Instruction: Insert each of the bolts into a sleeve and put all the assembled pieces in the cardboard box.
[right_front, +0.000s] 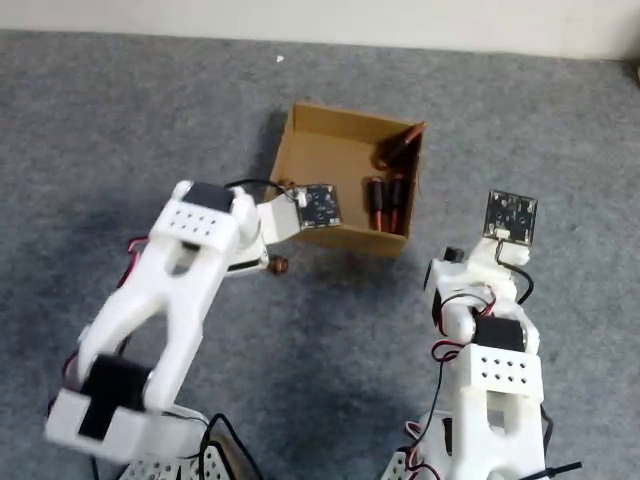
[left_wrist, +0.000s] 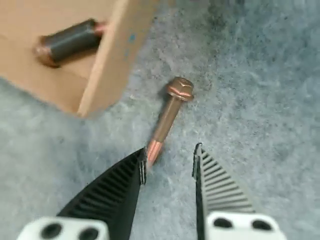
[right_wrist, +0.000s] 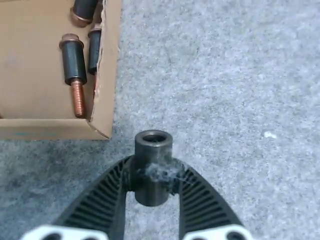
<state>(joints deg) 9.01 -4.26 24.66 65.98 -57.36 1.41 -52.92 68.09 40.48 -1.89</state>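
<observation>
A copper bolt (left_wrist: 170, 116) lies loose on the grey carpet just outside the front left corner of the cardboard box (right_front: 322, 160); its head also shows in the high view (right_front: 279, 265). My left gripper (left_wrist: 170, 157) is open just behind the bolt's threaded end, and that tip rests near one fingertip (left_wrist: 142, 161). To the right of the box, my right gripper (right_wrist: 152, 167) is shut on a dark sleeve (right_wrist: 152, 150), held upright over the carpet with its bore showing. Several assembled pieces (right_front: 388, 203) lie inside the box (right_wrist: 45, 120).
The box wall (left_wrist: 112, 60) stands close beside the loose bolt. One assembled piece (left_wrist: 67, 40) lies just inside that wall. Bare grey carpet (right_front: 350, 330) stretches between the two arms and in front of the box.
</observation>
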